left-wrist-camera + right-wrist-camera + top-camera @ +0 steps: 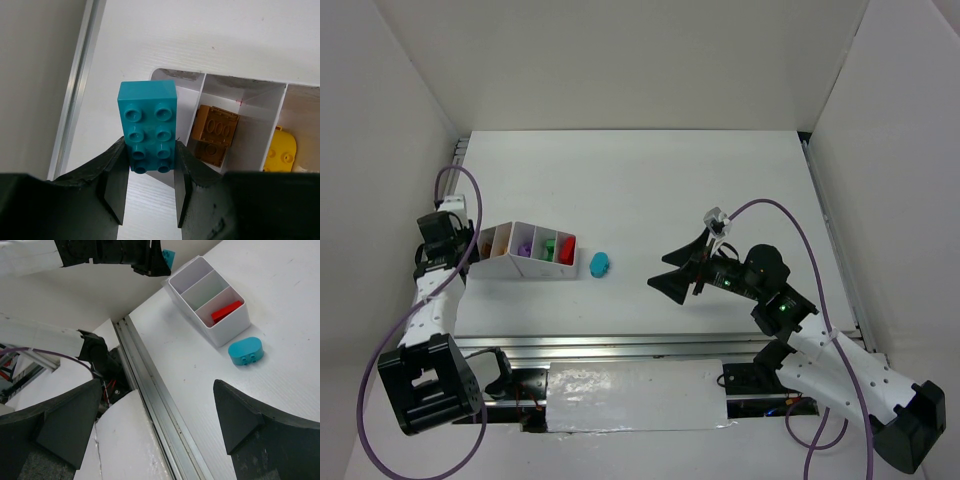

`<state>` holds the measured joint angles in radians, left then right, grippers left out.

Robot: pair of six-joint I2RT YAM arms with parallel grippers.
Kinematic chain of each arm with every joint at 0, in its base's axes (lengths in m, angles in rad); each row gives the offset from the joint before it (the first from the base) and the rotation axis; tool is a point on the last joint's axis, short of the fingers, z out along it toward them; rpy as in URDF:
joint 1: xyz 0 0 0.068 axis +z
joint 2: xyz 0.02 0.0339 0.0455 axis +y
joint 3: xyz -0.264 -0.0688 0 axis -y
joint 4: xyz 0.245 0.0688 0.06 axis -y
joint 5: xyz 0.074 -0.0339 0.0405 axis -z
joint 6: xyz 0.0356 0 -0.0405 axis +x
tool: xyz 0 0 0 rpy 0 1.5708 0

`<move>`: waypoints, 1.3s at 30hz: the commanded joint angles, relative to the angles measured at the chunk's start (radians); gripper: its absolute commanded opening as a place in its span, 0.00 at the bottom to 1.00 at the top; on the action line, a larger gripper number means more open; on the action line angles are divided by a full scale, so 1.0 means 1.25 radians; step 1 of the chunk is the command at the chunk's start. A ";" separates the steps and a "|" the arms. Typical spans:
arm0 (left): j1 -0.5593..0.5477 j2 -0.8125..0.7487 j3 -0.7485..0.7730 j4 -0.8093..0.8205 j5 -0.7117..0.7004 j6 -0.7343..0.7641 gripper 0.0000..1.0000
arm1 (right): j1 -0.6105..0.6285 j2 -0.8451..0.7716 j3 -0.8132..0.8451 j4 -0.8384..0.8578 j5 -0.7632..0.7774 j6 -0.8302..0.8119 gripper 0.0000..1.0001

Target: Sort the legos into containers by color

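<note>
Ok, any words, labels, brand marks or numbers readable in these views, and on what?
None can be read. The teal brick in the left pincer shows bare studs with no legible mark; the white tray, the teal oval brick and the table carry no print.

White table [720, 190] within white walls [620, 60], aluminium rail [620, 346] along its near edge, glossy sheet [635, 395] beside it
</note>
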<state>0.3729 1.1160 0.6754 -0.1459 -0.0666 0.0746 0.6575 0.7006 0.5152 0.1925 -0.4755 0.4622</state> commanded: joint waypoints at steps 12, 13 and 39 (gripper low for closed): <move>0.004 -0.029 -0.011 0.041 0.026 -0.022 0.61 | -0.006 -0.009 -0.005 0.026 -0.015 -0.014 1.00; 0.002 -0.033 -0.011 0.042 0.030 -0.019 0.61 | -0.004 -0.009 -0.006 0.026 -0.015 -0.014 1.00; -0.077 -0.382 0.194 -0.114 0.310 -0.421 1.00 | 0.003 0.377 0.191 -0.283 0.465 0.214 1.00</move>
<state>0.3157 0.6319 0.8410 -0.2291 0.1215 -0.4026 0.6567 1.1679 0.7223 -0.0620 -0.0769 0.6044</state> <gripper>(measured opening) 0.995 0.996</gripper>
